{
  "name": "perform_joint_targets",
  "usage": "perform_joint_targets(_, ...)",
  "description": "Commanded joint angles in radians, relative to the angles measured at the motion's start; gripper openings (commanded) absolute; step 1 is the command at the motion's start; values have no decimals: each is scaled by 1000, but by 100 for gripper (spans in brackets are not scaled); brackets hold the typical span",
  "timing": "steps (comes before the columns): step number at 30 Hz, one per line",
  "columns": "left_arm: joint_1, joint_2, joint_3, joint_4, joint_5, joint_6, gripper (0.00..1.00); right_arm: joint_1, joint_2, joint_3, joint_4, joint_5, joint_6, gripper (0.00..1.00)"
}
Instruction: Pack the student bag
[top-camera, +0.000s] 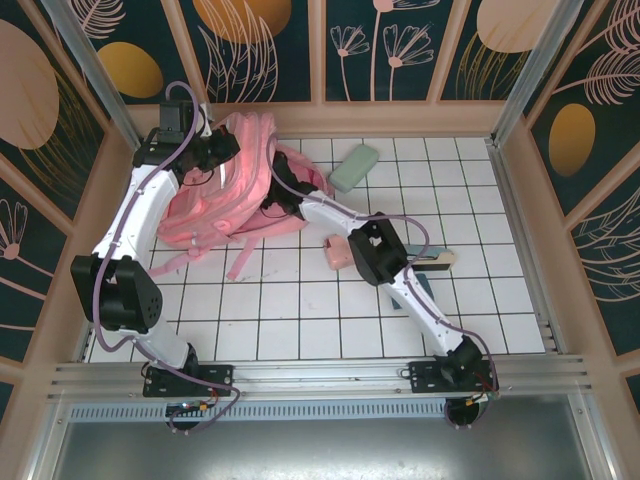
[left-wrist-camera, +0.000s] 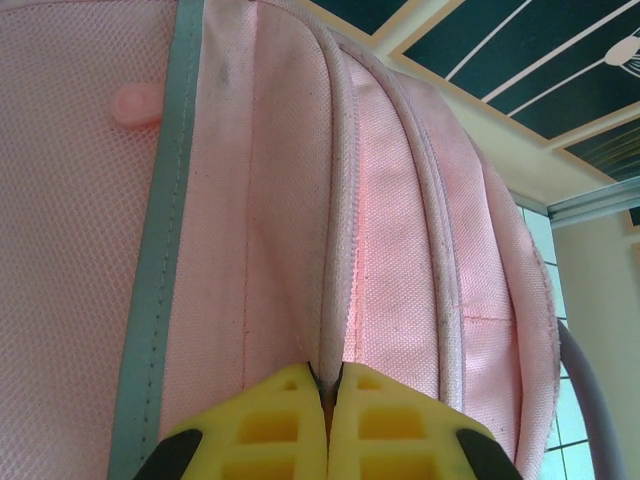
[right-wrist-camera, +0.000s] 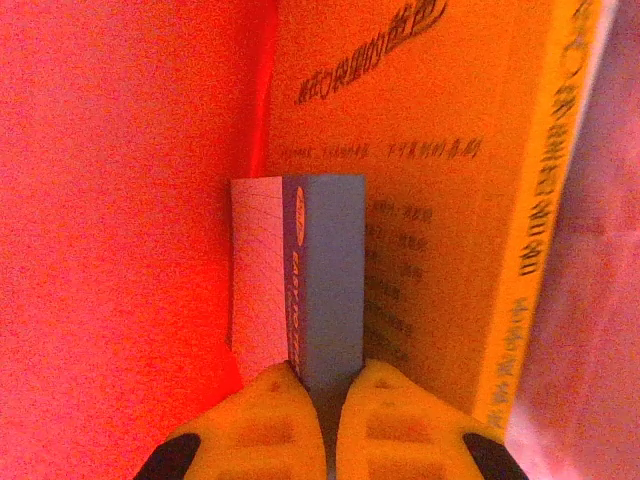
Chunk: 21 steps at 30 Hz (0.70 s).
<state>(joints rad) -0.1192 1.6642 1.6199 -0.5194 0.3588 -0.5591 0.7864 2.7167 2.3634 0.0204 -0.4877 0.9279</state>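
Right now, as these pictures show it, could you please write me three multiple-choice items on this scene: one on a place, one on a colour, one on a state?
1. Where is the right pincer?
A. Inside the student bag
B. Raised high above everything
C. Folded back at its own base

2. What colour is the flat case lying to the right of the bag in the top view?
A. Black
B. Pale green
C. Bright yellow

3. In what state is the left pincer?
A. Wide open
B. Holding a pen
C. Shut on a seam of the bag

Answers:
1 A: from above, the arm ends in the bag's mouth, and its wrist view shows an orange book between red-lit fabric walls.
2 B: the case is pale green against the white tiles.
3 C: its fingers meet, pinching the pink piping.
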Motion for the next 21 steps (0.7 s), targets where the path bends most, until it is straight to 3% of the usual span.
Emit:
perform_joint_targets(1, -7, -74, 8, 110, 67, -2, 0, 16, 17, 18, -27, -48, 11, 11)
perform_joint_targets(3, -7, -76, 2, 108, 56, 5, 0, 16, -21, -22, -41, -37, -18, 32)
perform_joint_targets(5, -7, -78, -2, 110, 47, 10, 0, 13, -84, -87, -46, -15, -56, 43)
perform_joint_targets(14, -7, -86, -41, 147, 8, 21, 0, -14, -333, -281, -154, 91, -183, 54)
perform_joint_targets(21, -7, -94, -93, 229, 50, -15, 0, -44, -541, -534, -197, 203, -205, 62)
